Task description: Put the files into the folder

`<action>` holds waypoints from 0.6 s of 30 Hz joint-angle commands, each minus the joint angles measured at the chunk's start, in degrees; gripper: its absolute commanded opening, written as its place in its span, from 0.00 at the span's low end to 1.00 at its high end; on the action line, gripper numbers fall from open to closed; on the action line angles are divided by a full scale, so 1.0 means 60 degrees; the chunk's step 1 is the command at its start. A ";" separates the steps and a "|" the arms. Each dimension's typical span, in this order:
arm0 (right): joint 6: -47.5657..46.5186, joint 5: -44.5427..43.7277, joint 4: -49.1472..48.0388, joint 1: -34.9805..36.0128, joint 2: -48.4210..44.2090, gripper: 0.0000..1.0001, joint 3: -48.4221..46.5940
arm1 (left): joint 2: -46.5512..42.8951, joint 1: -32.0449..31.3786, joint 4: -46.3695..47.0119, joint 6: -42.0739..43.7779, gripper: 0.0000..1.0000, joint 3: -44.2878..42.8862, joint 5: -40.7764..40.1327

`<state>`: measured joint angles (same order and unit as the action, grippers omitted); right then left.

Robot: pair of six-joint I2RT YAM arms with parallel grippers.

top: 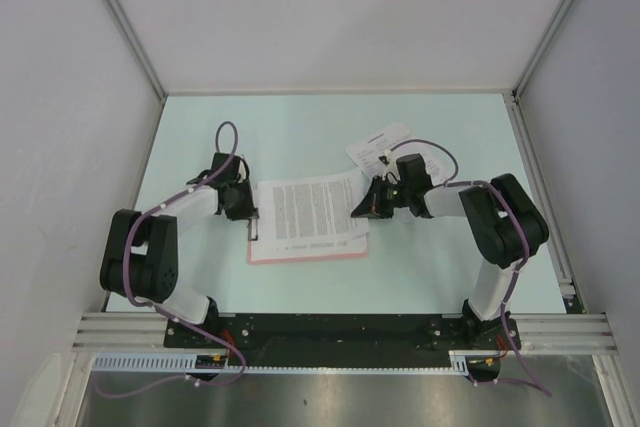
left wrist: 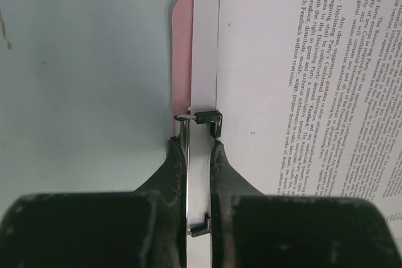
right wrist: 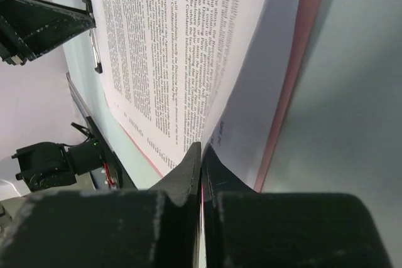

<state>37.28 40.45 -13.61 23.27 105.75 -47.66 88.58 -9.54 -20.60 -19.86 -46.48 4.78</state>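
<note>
The pink folder [top: 305, 251] lies flat mid-table. A white printed file sheet [top: 312, 209] is over it. My left gripper [top: 252, 215] is at the folder's left short edge, shut on the metal clip [left wrist: 208, 117]; the fingertips [left wrist: 200, 142] pinch it. Pink board [left wrist: 181, 48] and the sheet [left wrist: 301, 80] show beyond. My right gripper [top: 362, 207] is shut on the sheet's right edge [right wrist: 201, 149] and holds that edge raised off the folder [right wrist: 295, 61]. The text side [right wrist: 169, 42] faces up. Another file sheet [top: 384, 147] lies at the back right.
A narrow white strip [left wrist: 205, 48] lies under the top sheet by the clip. White walls enclose the pale table [top: 200, 137] on three sides. The arm bases and a black rail [top: 330, 332] stand at the near edge.
</note>
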 commanded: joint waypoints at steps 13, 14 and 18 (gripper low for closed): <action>-0.0514 -0.0033 0.0276 -0.0684 -0.0458 0.00 0.0516 | -0.0598 0.0067 0.0388 -0.1130 0.00 0.0833 0.0743; -0.0544 0.0084 0.0203 -0.0713 -0.0443 0.00 0.0516 | -0.0598 0.0067 0.0328 -0.0984 0.00 0.0818 0.0684; -0.0529 0.0202 0.0071 -0.0670 -0.0458 0.00 0.0516 | -0.0714 0.0067 -0.0111 -0.0865 0.34 0.0745 0.0449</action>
<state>35.35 39.77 -11.18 18.92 102.65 -44.75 85.32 -9.13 -16.91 -25.23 -42.22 5.63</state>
